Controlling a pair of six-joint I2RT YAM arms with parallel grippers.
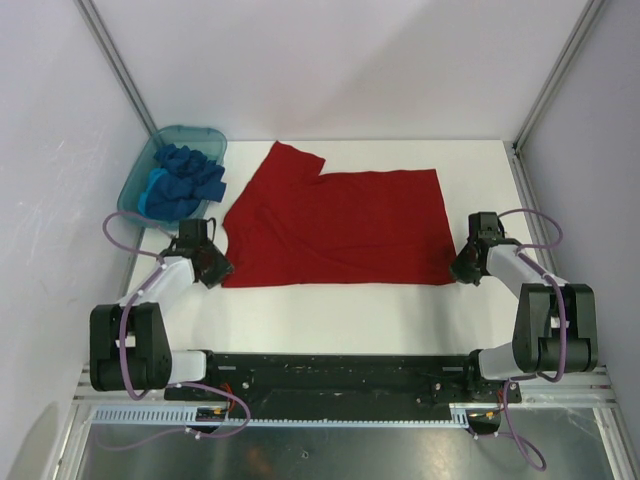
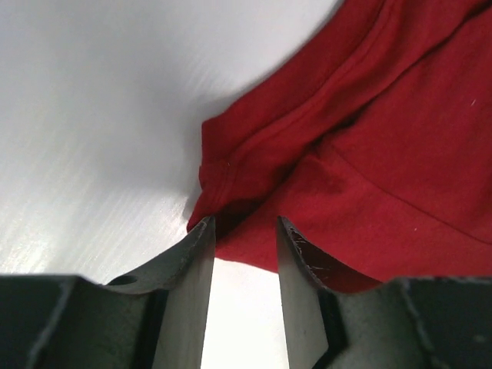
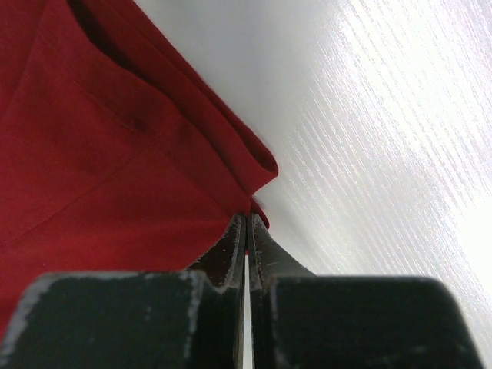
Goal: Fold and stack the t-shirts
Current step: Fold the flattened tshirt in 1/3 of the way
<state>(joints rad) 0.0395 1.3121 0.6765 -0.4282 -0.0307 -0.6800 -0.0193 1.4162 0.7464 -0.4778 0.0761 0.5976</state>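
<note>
The red t-shirt [image 1: 340, 225] lies folded flat in the middle of the table, one sleeve pointing to the back left. My left gripper [image 1: 217, 270] is at its front left corner. In the left wrist view the left gripper [image 2: 242, 227] is open, with the shirt's hem [image 2: 254, 192] just beyond the tips and bare table between the fingers. My right gripper [image 1: 463, 270] is at the front right corner. In the right wrist view the right gripper [image 3: 248, 221] is shut, pinching the red shirt's corner [image 3: 257, 165]. Blue t-shirts [image 1: 186, 178] lie bunched in the tub.
A translucent teal tub [image 1: 134, 185] stands at the back left of the white table [image 1: 330, 315]. Grey walls and metal frame posts close the sides and back. The arms' black base rail [image 1: 330, 370] runs along the near edge.
</note>
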